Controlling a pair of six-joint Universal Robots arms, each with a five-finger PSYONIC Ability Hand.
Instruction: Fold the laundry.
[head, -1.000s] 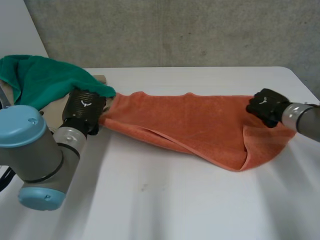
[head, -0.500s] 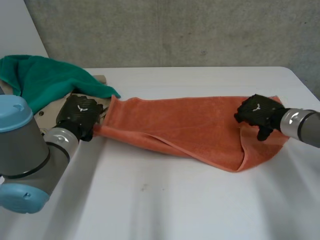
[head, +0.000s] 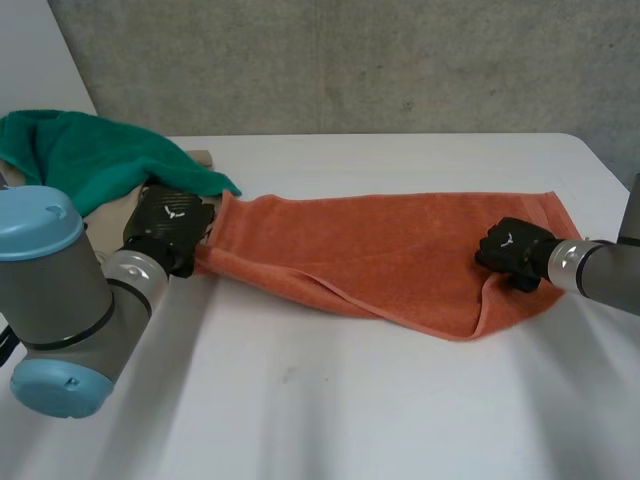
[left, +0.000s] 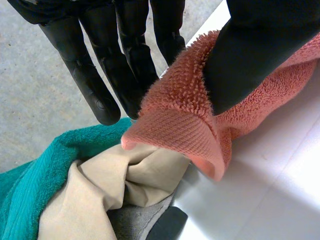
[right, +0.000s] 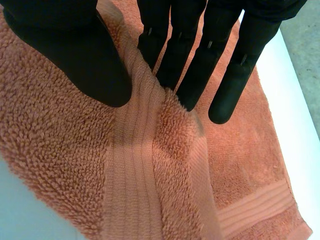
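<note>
An orange towel (head: 380, 250) lies stretched across the white table (head: 350, 400), partly folded along its near edge. My left hand (head: 170, 225) is at the towel's left end. In the left wrist view its thumb (left: 250, 50) and fingers (left: 125, 65) pinch the towel's hem (left: 185, 115). My right hand (head: 512, 252) rests on the towel near its right end. In the right wrist view a raised ridge of the orange towel (right: 150, 165) runs up between its thumb (right: 75, 50) and straight fingers (right: 200, 60), which pinch it.
A green towel (head: 90, 155) is heaped at the table's far left, just behind my left hand. Under the green towel (left: 30, 170) lie a beige cloth (left: 110, 185) and a grey one (left: 130, 220), close to the held hem.
My right hand has moved nearer and lower on the towel's right end, whose far corner now lies flat. The left hand has shifted only slightly, still holding its end.
</note>
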